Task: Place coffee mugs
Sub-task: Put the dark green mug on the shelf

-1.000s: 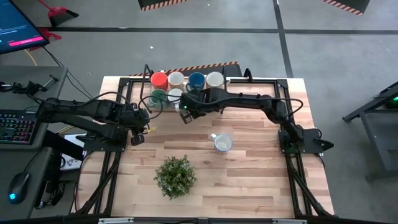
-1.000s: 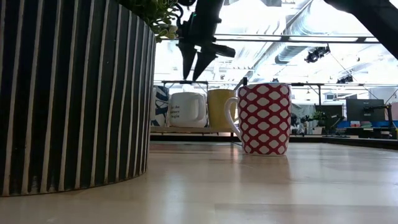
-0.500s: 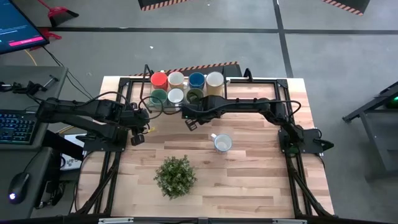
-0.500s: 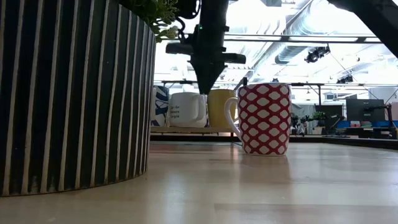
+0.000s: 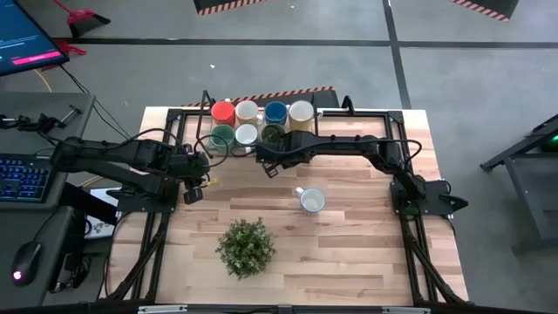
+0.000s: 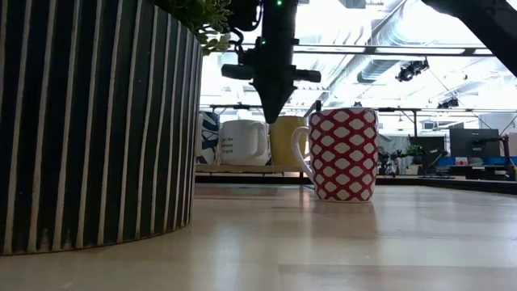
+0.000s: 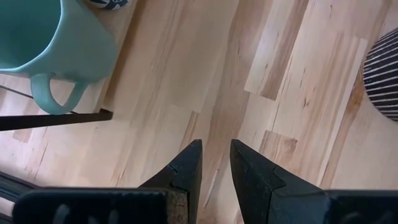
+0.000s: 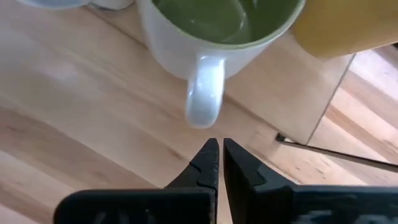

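The right gripper (image 8: 217,149), clenched on nothing, hovers mid-frame just below the olive-green mug's (image 8: 217,31) handle; the left gripper (image 7: 214,155) waits lower centre, fingers slightly parted.

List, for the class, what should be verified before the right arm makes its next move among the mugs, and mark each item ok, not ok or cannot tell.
1. Right gripper empty: ok, fingers shut on nothing.
2. Right gripper clear of the olive-green mug: ok, its tips sit just short of the handle.
3. Seven mugs grouped at the table's far edge: ok in the high view.
4. Red-patterned mug still apart at mid-table: not ok, not yet placed.
5. Left gripper out of the way: ok, empty over bare wood beside the teal mug.
6. Potted plant clear of the arms: ok.
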You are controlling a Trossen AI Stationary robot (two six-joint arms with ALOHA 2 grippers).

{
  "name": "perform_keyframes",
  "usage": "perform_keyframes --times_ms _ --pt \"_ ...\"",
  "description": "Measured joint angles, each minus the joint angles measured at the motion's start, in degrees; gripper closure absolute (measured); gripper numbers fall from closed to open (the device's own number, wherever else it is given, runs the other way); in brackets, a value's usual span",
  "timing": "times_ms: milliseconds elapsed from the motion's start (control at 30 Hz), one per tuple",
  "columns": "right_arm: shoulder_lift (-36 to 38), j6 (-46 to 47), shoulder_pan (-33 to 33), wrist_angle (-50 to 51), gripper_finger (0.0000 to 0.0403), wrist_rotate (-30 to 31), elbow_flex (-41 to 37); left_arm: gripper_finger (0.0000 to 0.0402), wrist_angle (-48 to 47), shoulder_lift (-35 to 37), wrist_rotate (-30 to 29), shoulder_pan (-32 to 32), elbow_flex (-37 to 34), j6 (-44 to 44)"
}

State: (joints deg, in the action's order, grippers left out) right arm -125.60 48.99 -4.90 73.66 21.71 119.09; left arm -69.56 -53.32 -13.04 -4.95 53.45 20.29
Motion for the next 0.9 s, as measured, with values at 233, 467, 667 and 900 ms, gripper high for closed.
perform_keyframes --times_ms 233,467,667,900 --pt "0.0 0.0 -0.7 0.4 0.0403 0.8 0.0 0.0328 0.0 0.0 0.0 0.0 0.0 0.5" --pt "0.0 -1.1 -1.5 0.3 0.0403 0.8 0.0 0.0328 0.0 0.0 0.0 0.0 0.0 0.6" --pt "0.0 -2.6 -1.6 -0.6 0.0403 -0.1 0.0 0.0328 0.0 0.0 0.0 0.0 0.0 0.6" --pt "0.0 -3.8 -1.6 -1.8 0.0403 -0.8 0.0 0.0328 0.0 0.0 0.0 0.0 0.0 0.6"
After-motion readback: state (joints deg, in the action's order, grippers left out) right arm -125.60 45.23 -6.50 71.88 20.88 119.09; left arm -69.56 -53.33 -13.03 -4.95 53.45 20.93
